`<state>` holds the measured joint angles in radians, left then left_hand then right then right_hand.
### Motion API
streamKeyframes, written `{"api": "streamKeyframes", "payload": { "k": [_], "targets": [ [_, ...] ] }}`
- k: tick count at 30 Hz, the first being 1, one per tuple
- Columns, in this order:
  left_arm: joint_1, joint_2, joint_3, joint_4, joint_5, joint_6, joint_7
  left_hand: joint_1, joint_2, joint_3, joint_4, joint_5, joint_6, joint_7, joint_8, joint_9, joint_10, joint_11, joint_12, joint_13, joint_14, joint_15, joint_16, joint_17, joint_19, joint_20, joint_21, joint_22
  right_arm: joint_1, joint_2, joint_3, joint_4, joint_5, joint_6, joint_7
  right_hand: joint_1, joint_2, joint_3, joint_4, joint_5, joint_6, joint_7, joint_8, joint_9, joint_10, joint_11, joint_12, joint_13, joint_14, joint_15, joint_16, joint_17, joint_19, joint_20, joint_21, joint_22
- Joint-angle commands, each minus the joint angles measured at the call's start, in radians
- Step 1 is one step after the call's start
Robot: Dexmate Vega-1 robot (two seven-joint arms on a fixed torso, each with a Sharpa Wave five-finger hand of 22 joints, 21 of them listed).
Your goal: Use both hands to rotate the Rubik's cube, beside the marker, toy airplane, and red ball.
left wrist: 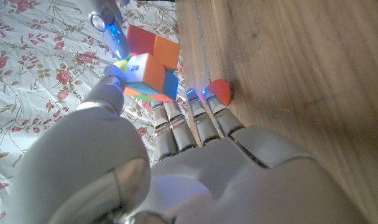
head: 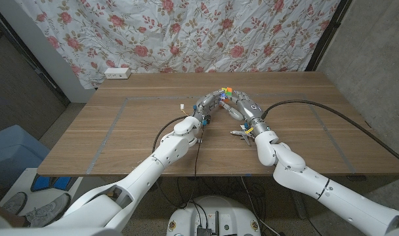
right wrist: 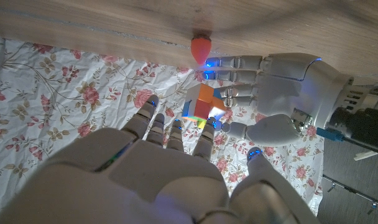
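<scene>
Cube (head: 226,94) held up over the mid-bench between left hand (head: 208,105) and right hand (head: 242,109), fingers of both pinching it. Wrist views alone give the red ball (left wrist: 220,91) on the wood beyond the fingertips. Toy airplane (head: 241,134) beside right wrist. Wooden bench (head: 121,131); floral curtain (head: 153,33) behind.

The Rubik's cube (left wrist: 148,71) (multicoloured, its layers partly twisted) sits lifted off the bench (head: 121,131), between both robot hands' fingertips, the red ball (left wrist: 221,91) nearby.
</scene>
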<state>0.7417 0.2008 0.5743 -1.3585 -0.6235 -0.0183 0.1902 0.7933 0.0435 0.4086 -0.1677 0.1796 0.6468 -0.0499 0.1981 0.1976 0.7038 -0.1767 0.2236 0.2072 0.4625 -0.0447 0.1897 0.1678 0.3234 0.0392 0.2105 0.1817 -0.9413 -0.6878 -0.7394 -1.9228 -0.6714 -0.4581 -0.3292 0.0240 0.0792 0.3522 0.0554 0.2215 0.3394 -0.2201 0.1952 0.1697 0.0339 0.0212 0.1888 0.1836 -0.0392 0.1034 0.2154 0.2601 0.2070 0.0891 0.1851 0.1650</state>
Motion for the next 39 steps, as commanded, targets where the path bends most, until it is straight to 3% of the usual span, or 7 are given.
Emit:
{"api": "streamKeyframes", "payload": {
  "k": [1, 14, 39],
  "targets": [
    [0.004, 0.002, -0.004, -0.001, -0.022, 0.001, -0.014, 0.005, 0.009, -0.002, -0.001, 0.002, 0.021, 0.01, 0.006, 0.002, 0.037, -0.036, -0.001, 0.002, -0.001, -0.066, -0.002, 0.001, -0.006, -0.003, -0.004, -0.001, -0.002, 0.002, -0.003, 0.002, -0.004, -0.016, 0.002, 0.0, 0.014, 0.002, 0.008, 0.007, 0.006, 0.001, 0.0, 0.006, -0.001, -0.007, 0.005, 0.002, -0.002, -0.001, 0.005, 0.002, 0.001, -0.001, 0.003, 0.002],
    [0.007, 0.014, -0.004, -0.008, -0.018, -0.006, -0.016, 0.001, 0.008, -0.004, 0.001, 0.002, 0.02, 0.009, 0.004, 0.002, 0.035, -0.037, -0.004, 0.002, -0.009, -0.06, -0.005, 0.001, -0.023, 0.002, -0.011, -0.001, -0.02, -0.012, 0.006, -0.018, -0.009, -0.025, -0.009, 0.001, 0.013, 0.003, 0.008, 0.007, 0.014, 0.003, 0.001, 0.006, 0.0, -0.007, 0.005, 0.002, -0.002, -0.002, 0.005, 0.002, 0.001, -0.001, 0.003, 0.002],
    [0.018, 0.061, 0.001, -0.051, 0.013, -0.001, -0.014, -0.015, 0.008, -0.012, 0.005, 0.002, 0.013, 0.006, -0.002, 0.0, 0.038, -0.041, -0.01, 0.0, -0.064, -0.038, -0.013, 0.002, -0.129, 0.021, -0.037, -0.006, -0.054, -0.022, 0.04, -0.071, -0.032, -0.028, -0.058, 0.004, 0.013, 0.006, 0.009, 0.008, 0.037, 0.002, 0.002, 0.006, 0.019, -0.01, 0.011, 0.002, 0.011, -0.007, 0.009, 0.0, 0.006, -0.001, 0.004, 0.002]
  ]
}}
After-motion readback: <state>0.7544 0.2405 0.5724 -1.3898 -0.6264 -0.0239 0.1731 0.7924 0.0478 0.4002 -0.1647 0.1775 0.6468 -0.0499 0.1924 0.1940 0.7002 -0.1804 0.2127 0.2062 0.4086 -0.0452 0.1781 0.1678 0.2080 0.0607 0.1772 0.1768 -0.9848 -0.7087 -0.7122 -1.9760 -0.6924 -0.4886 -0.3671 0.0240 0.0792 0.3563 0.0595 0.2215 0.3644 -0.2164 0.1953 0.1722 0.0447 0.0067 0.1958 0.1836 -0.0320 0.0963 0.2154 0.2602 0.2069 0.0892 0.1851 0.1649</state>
